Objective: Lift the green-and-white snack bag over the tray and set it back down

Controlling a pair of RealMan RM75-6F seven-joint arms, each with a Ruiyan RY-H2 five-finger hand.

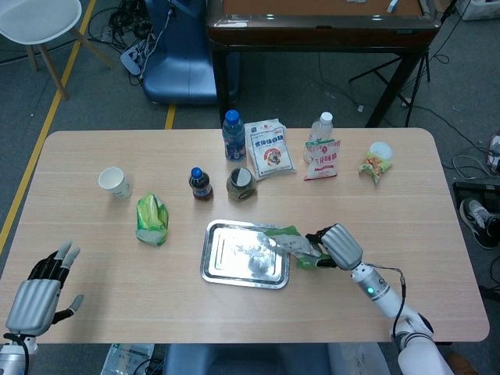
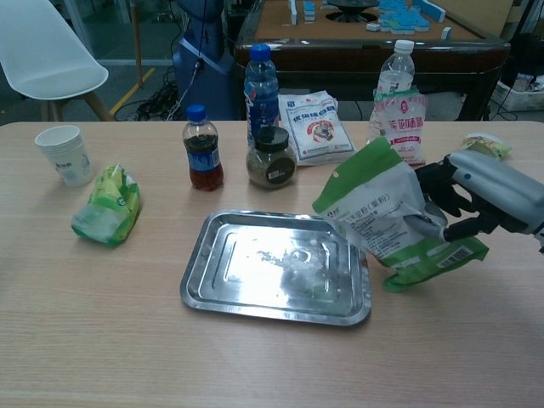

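Green-and-white snack bag (image 2: 387,225), gripped by the right hand (image 2: 476,200), overlaps the tray (image 2: 276,268) edge; jar (image 2: 272,157) behind; left hand (image 1: 41,285) spread.

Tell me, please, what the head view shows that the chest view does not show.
Only the head view shows the left robot hand, open, at the table's near left corner, and the whole table with the floor around it.

Only the chest view shows the printed text and barcode on the green-and-white snack bag.

Both show the right robot hand holding that bag at the right edge of the tray, plus the paper cup.
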